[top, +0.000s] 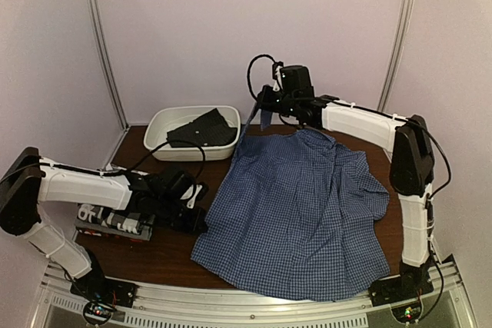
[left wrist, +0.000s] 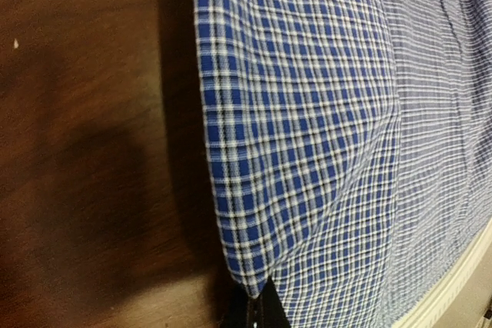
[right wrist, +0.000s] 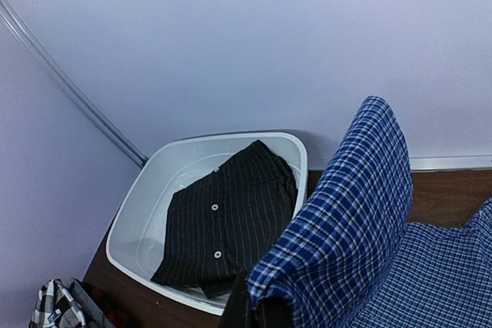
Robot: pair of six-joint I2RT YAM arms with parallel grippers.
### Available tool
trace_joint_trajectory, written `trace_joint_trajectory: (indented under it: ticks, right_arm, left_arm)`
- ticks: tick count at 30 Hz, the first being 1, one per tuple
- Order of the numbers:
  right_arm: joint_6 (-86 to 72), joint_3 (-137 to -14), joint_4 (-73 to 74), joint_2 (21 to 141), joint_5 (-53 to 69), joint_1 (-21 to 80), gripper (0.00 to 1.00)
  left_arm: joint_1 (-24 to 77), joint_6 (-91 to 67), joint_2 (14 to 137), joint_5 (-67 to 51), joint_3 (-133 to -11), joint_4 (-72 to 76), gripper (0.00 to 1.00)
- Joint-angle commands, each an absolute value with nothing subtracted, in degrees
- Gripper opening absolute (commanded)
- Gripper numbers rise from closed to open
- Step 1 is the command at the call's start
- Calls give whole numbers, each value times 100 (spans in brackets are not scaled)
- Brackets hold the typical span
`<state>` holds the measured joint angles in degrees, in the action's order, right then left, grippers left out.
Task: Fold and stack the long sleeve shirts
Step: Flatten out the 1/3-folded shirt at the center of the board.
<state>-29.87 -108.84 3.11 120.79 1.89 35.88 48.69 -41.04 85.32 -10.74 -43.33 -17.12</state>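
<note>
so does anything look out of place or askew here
The blue check shirt lies skewed, its near hem hanging over the table's front edge. A dark pinstriped shirt sits loosely in the white basin, not on the table.

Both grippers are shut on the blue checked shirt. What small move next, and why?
Probably draw the left gripper slightly left, keeping it low, and open it, releasing its pinched edge of the blue-and-white checked cloth shirt; the right gripper holds the far edge up, and the shirt lies flat, unfolded.

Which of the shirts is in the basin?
The dark pinstriped shirt, folded inside the white basin; the blue checked shirt lies spread across the table.
</note>
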Motion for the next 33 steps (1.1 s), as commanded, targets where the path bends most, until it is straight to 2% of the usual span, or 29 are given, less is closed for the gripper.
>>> trace_joint_trajectory:
  ticks: [1,6,10,12,16,20,24,33]
  right_arm:
    - [-2785,-10299,223,11622,-265,3633,0]
    - [-2761,-9507,257,11359,-349,3763,0]
    - [-2810,-9020,372,11226,-222,3850,0]
    - [-2821,-8881,523,11186,-121,3856,5]
    - [-2795,-8693,705,11094,63,3851,12]
    - [-2745,-8807,1165,11202,557,3842,27]
    - [-2835,-8202,1099,10748,493,3837,51]
    - [-3386,-6593,846,9354,28,3519,73]
  left_arm:
    - [4831,-4170,8593,-665,-4252,-1965,0]
    - [4790,-4164,8585,-530,-4252,-2108,0]
    - [4790,-4062,8566,-396,-4327,-2240,11]
    - [4790,-4016,8562,-364,-4388,-2291,17]
    - [4790,-3911,8550,-310,-4544,-2325,20]
    - [4789,-3766,8597,-277,-4778,-2447,26]
    - [4790,-3681,8522,-149,-4982,-2562,30]
    - [4790,-3422,8709,-318,-5469,-2554,31]
